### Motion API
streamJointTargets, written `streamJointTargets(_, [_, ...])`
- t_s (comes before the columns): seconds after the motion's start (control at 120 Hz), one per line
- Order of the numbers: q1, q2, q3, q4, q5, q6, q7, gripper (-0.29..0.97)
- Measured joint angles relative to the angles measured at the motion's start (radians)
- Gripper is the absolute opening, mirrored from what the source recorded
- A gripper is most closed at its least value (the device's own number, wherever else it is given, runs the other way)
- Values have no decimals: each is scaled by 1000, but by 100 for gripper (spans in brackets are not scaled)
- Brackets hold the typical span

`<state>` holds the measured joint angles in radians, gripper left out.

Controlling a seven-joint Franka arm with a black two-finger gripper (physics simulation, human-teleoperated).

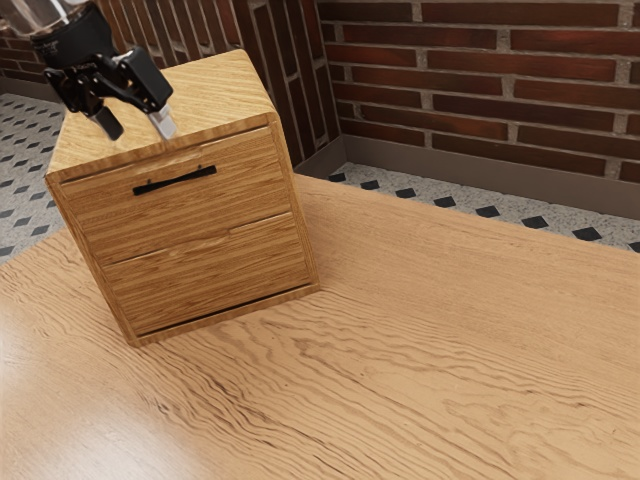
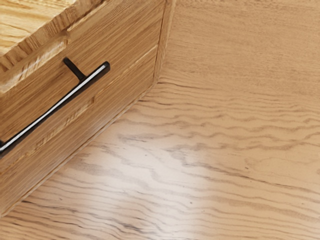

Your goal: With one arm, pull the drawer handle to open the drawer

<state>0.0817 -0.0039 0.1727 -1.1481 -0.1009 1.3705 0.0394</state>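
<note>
The end effector, fingers spread wide and empty, hangs over the cabinet top, its arm cut off at the picture edge. The black handle sits on the upper drawer; in the wrist view one end of the handle is cropped.

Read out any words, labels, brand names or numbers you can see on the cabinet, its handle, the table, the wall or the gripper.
None: no text, number or sign can be read anywhere.
The cabinet and the table show plain wood grain.
The handle is a bare black bar.
The brick wall and the gripper carry no markings.
</note>
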Motion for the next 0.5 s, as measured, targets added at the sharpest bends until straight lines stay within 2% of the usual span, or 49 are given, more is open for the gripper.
streamJointTargets(0.233, [50, 13, -64, -47, 16, 34, 217, 68])
streamJointTargets(0.308, [90, -84, -156, -176, 36, 71, 274, 68])
streamJointTargets(0.392, [-52, -186, -218, -318, 60, 140, 334, 68])
streamJointTargets(0.5, [-17, -311, -320, -492, 74, 254, 414, 68])
